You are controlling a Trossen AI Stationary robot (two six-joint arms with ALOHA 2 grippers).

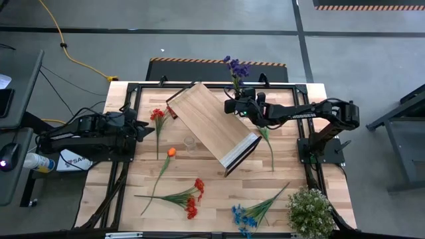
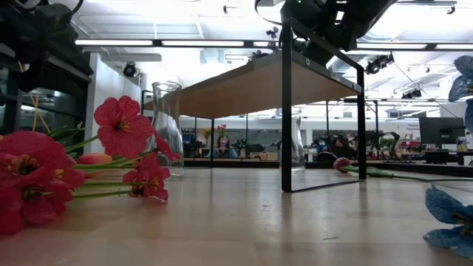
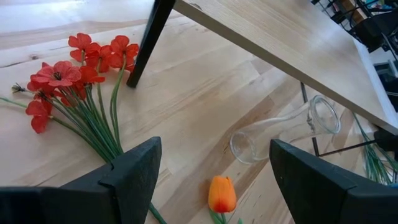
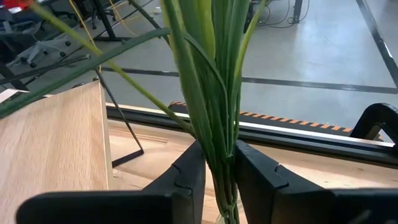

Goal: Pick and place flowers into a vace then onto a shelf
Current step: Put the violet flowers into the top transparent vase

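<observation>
Our right gripper [image 1: 234, 105] pinches a purple-flower bunch [image 1: 235, 69] beside the shelf [image 1: 212, 125], our left gripper [image 1: 147, 130] hangs wide, over a pale wooden tabletop [image 1: 212, 192] on grey concrete floor, with six flower bunches counted.

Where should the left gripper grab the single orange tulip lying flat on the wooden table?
On the bare green stem just below the orange tulip bloom, coming straight down with the fingers across the stem. It lies flat and apart from the clear glass vase, so the top is open; the bloom would crush.
</observation>
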